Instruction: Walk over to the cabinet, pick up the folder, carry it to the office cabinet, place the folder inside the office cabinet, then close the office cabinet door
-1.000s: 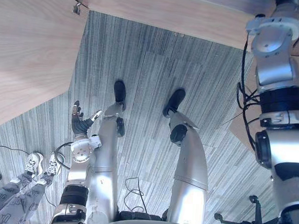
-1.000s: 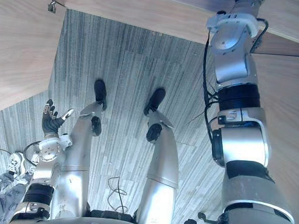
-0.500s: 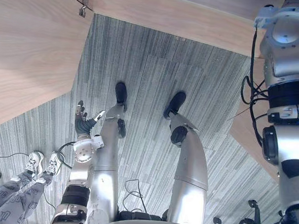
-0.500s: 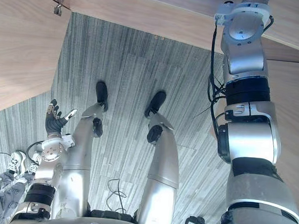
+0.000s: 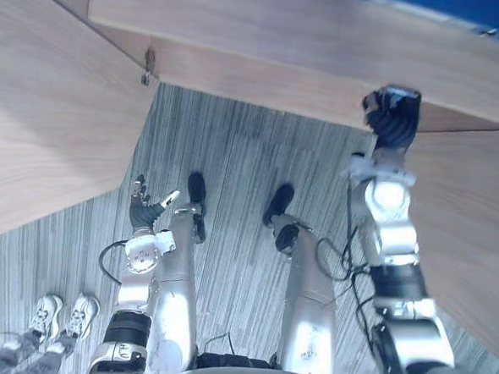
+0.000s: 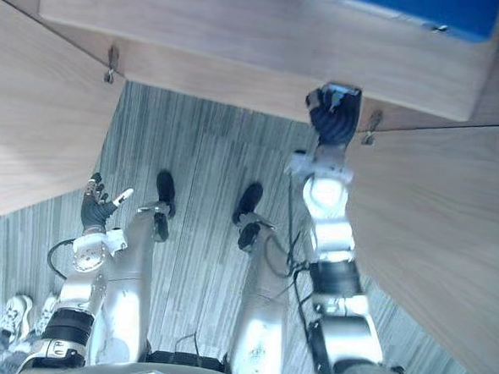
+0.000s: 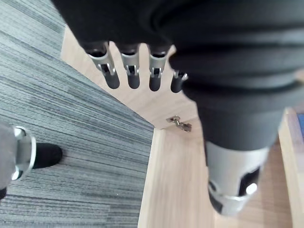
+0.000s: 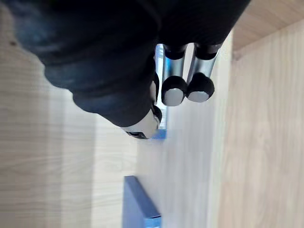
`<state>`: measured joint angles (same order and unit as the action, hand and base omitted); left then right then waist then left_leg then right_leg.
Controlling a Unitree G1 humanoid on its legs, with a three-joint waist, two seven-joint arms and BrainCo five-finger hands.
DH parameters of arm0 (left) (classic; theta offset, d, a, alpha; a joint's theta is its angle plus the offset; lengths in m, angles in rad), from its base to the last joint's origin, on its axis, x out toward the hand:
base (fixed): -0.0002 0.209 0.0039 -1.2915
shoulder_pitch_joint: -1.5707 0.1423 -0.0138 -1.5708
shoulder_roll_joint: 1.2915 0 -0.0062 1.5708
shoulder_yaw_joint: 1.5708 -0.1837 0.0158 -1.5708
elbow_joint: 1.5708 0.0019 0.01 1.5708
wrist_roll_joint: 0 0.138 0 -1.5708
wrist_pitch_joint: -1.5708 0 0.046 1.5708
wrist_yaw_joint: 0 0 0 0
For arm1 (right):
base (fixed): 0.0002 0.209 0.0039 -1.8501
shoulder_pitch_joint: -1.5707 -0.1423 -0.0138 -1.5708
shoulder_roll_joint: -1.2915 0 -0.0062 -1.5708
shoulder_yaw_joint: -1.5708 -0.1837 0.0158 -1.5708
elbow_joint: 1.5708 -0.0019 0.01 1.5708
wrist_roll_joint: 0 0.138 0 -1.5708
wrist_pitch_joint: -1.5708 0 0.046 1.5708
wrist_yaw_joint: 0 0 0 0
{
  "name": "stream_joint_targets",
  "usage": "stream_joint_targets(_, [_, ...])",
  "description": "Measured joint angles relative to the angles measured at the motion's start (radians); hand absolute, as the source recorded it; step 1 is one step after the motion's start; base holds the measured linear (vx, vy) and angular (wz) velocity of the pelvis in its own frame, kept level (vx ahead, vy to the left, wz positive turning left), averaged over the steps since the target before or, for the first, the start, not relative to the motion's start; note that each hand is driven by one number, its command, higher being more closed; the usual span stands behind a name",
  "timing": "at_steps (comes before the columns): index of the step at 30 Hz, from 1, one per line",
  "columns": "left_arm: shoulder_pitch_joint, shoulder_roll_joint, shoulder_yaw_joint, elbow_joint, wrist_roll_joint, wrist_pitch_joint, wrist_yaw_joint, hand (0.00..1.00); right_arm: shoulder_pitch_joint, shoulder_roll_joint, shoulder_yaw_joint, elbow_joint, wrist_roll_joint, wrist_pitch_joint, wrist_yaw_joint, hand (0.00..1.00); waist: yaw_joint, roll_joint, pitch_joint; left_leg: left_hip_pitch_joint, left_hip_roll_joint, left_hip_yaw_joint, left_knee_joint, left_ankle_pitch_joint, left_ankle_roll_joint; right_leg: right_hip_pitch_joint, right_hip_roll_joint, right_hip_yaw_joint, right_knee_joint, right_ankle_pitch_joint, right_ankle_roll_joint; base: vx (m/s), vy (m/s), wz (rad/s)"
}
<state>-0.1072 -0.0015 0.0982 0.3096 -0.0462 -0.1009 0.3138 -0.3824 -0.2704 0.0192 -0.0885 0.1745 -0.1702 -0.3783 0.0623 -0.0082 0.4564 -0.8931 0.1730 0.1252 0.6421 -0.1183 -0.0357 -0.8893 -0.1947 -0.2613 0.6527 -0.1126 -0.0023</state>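
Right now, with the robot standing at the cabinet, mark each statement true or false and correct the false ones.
1. The blue folder lies on a shelf in the cabinet. True.
2. The right hand grips the folder. False: its fingers are straight and hold nothing.
3. The left hand hangs low and open. True.
4. Both cabinet doors are shut. False: the left door and the right door stand open.
5. A person's shoes show on the floor. True.

Grey striped carpet (image 5: 243,153) underfoot. Person's white shoes (image 5: 65,314) at lower left, grey trouser legs (image 5: 14,364) above them.
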Motion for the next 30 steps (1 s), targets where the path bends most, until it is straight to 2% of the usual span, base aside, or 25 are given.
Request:
stream_joint_targets(4, [0.054,-0.002,-0.015,0.044,0.013,0.017,-0.01,0.0,0.198,0.081,0.069,-0.097,-0.088,-0.013,0.03,1.0,-0.007,0.0,-0.043,0.14,0.016,0.022,-0.027,-0.023,-0.005,0.143,0.025,0.007,-0.068,0.01,0.005,0.08,0.006,-0.21])
stream_joint_targets(5, [0.074,-0.003,-0.021,0.064,0.028,0.019,-0.017,0.0,0.264,0.097,0.09,-0.1,-0.14,-0.02,0.046,1.0,-0.007,-0.002,-0.066,0.192,0.016,0.032,-0.051,-0.026,-0.005,0.191,0.031,0.009,-0.097,0.013,0.01,0.1,0.014,-0.15])
stream_joint_targets(10, [0.165,-0.008,-0.021,0.144,0.056,0.029,-0.022,0.0,0.447,0.135,0.142,-0.023,-0.31,-0.015,0.09,1.0,-0.01,-0.004,-0.148,0.4,0.019,0.086,-0.166,-0.031,-0.008,0.383,0.066,0.039,-0.249,0.054,0.029,0.12,0.021,-0.26])
stream_joint_targets(12, [0.176,-0.003,-0.022,0.233,0.085,0.038,-0.026,0.0,0.472,0.157,0.134,0.15,-0.391,0.01,0.103,1.0,-0.014,-0.01,-0.202,0.487,0.013,0.104,-0.231,-0.022,-0.019,0.464,0.087,0.06,-0.343,0.09,0.038,0.13,0.015,-0.32])
stream_joint_targets(14, [0.175,0.004,-0.023,0.29,0.101,0.04,-0.035,0.0,0.457,0.163,0.133,0.274,-0.409,0.026,0.111,1.0,-0.026,-0.01,-0.223,0.528,0.009,0.116,-0.269,-0.012,-0.022,0.512,0.098,0.071,-0.413,0.122,0.043,0.11,0.013,-0.27])
stream_joint_targets(16, [0.165,0.027,-0.032,0.382,0.14,0.045,-0.041,0.0,0.421,0.164,0.111,0.494,-0.419,0.05,0.116,1.0,-0.038,-0.01,-0.24,0.606,-0.014,0.131,-0.345,0.011,-0.021,0.61,0.114,0.095,-0.56,0.197,0.053,0.08,0.018,-0.26])
stream_joint_targets(20, [0.164,0.058,-0.032,0.45,0.187,0.052,-0.059,0.0,0.406,0.162,0.062,0.664,-0.418,0.073,0.117,1.0,-0.041,-0.009,-0.25,0.697,-0.041,0.151,-0.396,0.02,-0.019,0.709,0.111,0.129,-0.675,0.255,0.065,0.04,0.029,-0.24])
stream_joint_targets(21, [0.173,0.066,-0.029,0.461,0.192,0.053,-0.06,0.0,0.413,0.164,0.052,0.71,-0.418,0.079,0.117,1.0,-0.043,-0.011,-0.272,0.716,-0.049,0.151,-0.409,0.02,-0.018,0.723,0.109,0.14,-0.69,0.262,0.069,0.03,0.032,-0.18])
stream_joint_targets(22, [0.18,0.07,-0.028,0.474,0.206,0.053,-0.06,0.0,0.414,0.163,0.038,0.765,-0.418,0.085,0.118,0.0,-0.049,-0.01,-0.292,0.743,-0.057,0.148,-0.421,0.02,-0.018,0.751,0.105,0.143,-0.706,0.266,0.071,0.01,0.034,-0.14])
stream_joint_targets(27, [0.182,0.069,-0.021,0.549,0.209,0.058,-0.068,0.0,0.417,0.167,-0.004,0.892,-0.415,0.092,0.122,0.0,-0.052,-0.019,-0.332,0.802,-0.087,0.119,-0.467,0.018,-0.021,0.798,0.093,0.153,-0.73,0.263,0.08,-0.03,0.021,-0.05])
stream_joint_targets(30, [0.197,0.068,-0.02,0.588,0.21,0.065,-0.081,0.0,0.423,0.183,-0.036,0.944,-0.403,0.113,0.138,0.0,-0.052,-0.026,-0.347,0.837,-0.111,0.092,-0.496,0.02,-0.018,0.811,0.088,0.178,-0.734,0.262,0.079,-0.06,0.017,-0.18])
